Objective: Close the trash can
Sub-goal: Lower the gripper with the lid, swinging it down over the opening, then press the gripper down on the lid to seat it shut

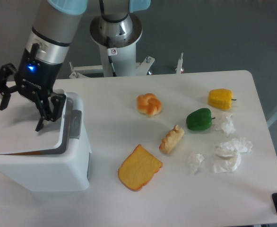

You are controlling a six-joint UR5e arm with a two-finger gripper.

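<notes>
Trash can [39, 165] at the tabletop's [176, 198] near-left corner, its lid [20, 135] lowered almost flat, a thin gap at the near edge. The hand [21, 109], fingers spread and empty, hovers directly above the lid; the closing push runs down and to the right.

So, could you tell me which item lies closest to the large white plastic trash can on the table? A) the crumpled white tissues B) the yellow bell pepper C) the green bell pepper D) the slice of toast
D: the flat orange-brown slice of toast lies just right of the large white plastic trash can, while both peppers and the tissues sit near the table's far right side.
</notes>
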